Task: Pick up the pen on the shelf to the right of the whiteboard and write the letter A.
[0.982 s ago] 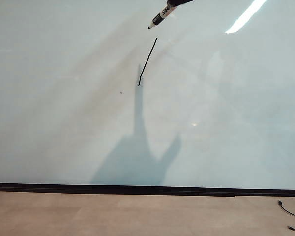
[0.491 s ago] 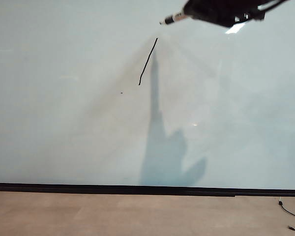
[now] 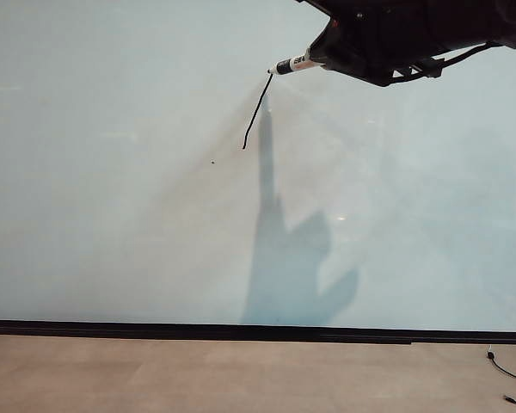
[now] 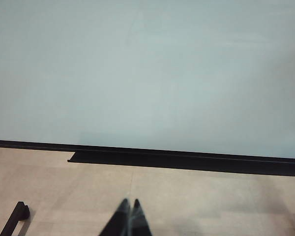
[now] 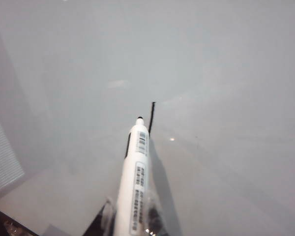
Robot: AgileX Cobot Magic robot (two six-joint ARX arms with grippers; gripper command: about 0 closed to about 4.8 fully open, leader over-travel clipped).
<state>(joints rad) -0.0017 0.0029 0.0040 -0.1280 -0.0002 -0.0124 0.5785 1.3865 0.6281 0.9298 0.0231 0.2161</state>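
Note:
The whiteboard (image 3: 112,215) fills the exterior view, with a thin black edge strip along its bottom. One slanted black line (image 3: 258,107) is drawn on it; no whole letter A shows. My right gripper (image 3: 322,58) reaches in from the upper right, shut on the pen (image 3: 292,64), a slim white marker. The pen's dark tip sits at the upper end of that line. The right wrist view shows the pen (image 5: 135,182) clamped in the right gripper (image 5: 130,223), its tip beside the line (image 5: 151,118). My left gripper (image 4: 130,202) is shut and empty, low over the tan surface.
A tiny dark speck (image 3: 212,162) marks the board left of the line. A black ledge (image 4: 187,162) runs under the board's edge. A black cable (image 3: 506,372) lies on the tan surface at the lower right. A black block (image 4: 14,219) sits near the left gripper.
My right arm has come down into view from the top right. The pen has turned nearly level and its tip has moved to the line's upper end. The shadow has shifted right.

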